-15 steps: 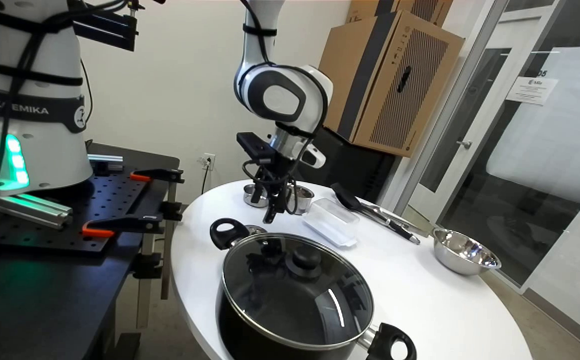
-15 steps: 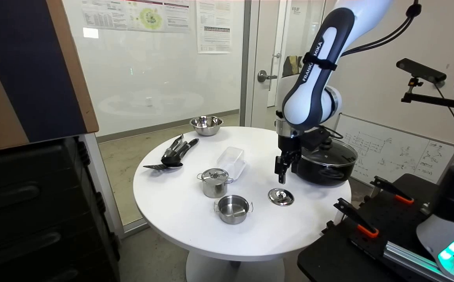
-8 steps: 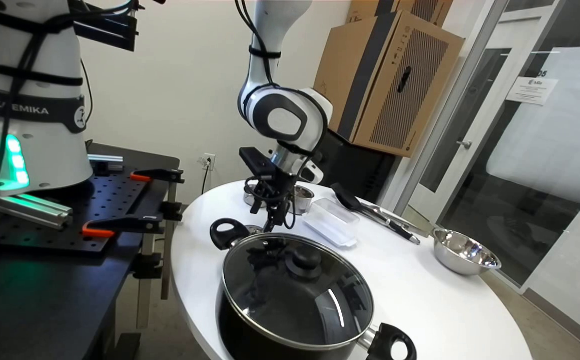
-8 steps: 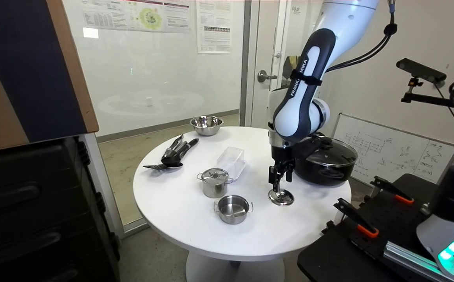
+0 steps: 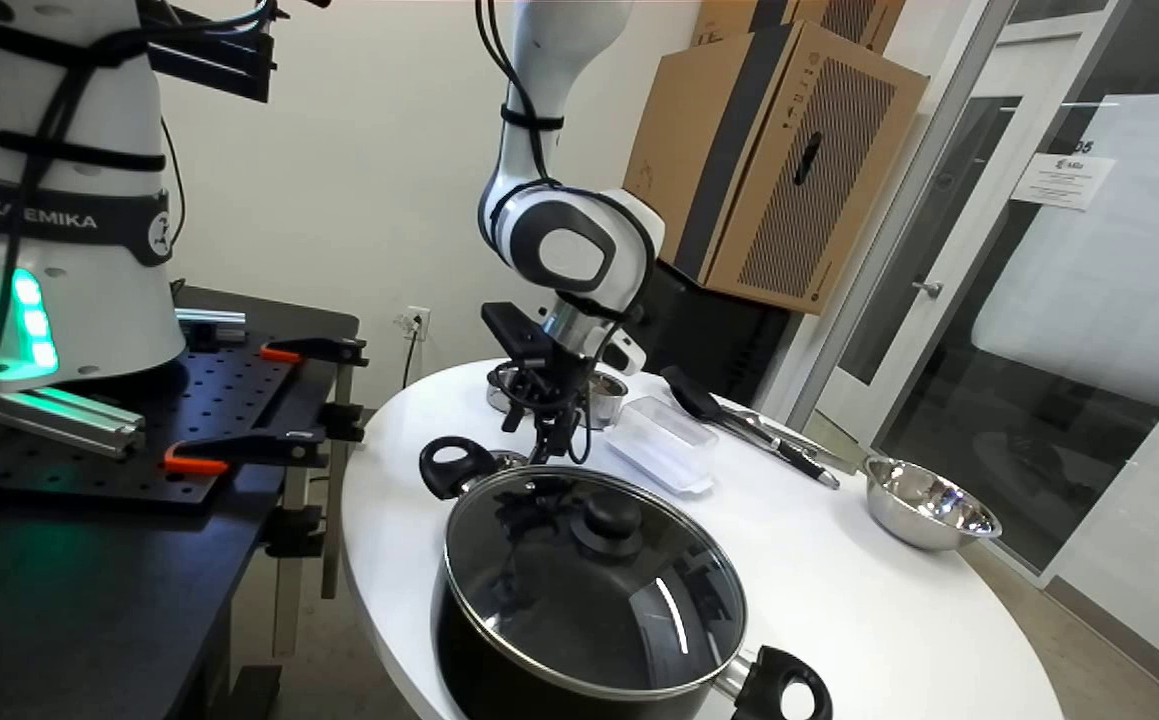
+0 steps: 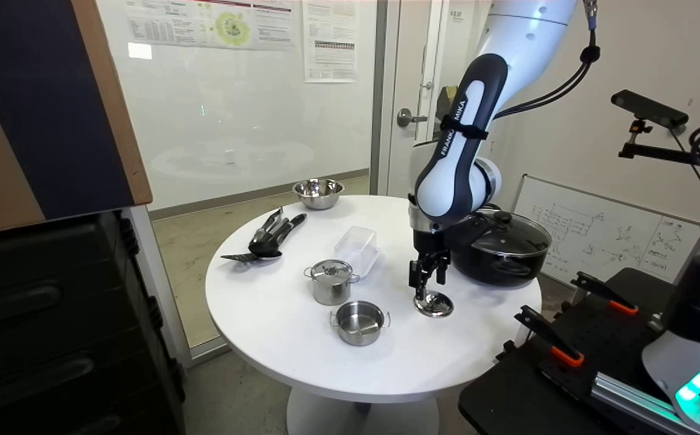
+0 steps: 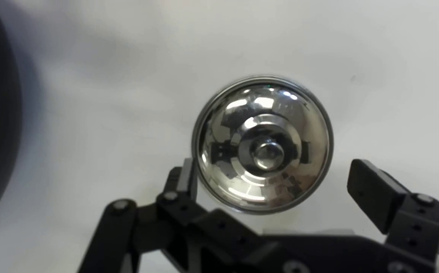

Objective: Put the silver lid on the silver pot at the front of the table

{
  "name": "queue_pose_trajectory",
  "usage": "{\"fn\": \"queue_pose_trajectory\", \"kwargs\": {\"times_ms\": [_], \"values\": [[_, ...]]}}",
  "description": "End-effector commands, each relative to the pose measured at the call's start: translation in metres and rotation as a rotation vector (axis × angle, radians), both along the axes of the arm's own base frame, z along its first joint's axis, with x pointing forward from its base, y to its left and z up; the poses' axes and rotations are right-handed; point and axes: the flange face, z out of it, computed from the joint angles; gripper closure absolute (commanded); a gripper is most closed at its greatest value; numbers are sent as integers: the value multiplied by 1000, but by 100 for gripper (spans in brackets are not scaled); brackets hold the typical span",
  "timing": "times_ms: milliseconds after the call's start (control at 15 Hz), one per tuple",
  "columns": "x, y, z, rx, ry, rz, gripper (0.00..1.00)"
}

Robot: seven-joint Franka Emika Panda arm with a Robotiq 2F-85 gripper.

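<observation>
The silver lid lies flat on the white table, knob up. It also shows in an exterior view. My gripper is open and empty, low over the lid. In the wrist view its left finger appears at the lid's left rim; I cannot tell if they touch. The right finger stands apart from the right rim. The gripper also shows in an exterior view. The open silver pot stands upright at the table's front in that view, left of the lid. It has no lid.
A second silver pot wears its lid, beside a clear plastic box. The large black pot with glass lid stands close to the gripper. Black utensils and a steel bowl lie farther off.
The gripper has come down to the lid and shifted slightly left in the exterior view showing the silver pots. The lid and the pots have not moved.
</observation>
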Motion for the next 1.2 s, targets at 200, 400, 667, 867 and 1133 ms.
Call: {"fn": "queue_pose_trajectory", "kwargs": {"times_ms": [200,400,667,867,1133], "values": [[-1,3,1,-8,-8,-6,8],[-4,0,0,-12,-5,-7,9],[-9,-1,-1,-15,1,-7,37],[-11,-1,-2,-17,5,-6,57],[-13,0,-4,-19,10,-5,88]]}}
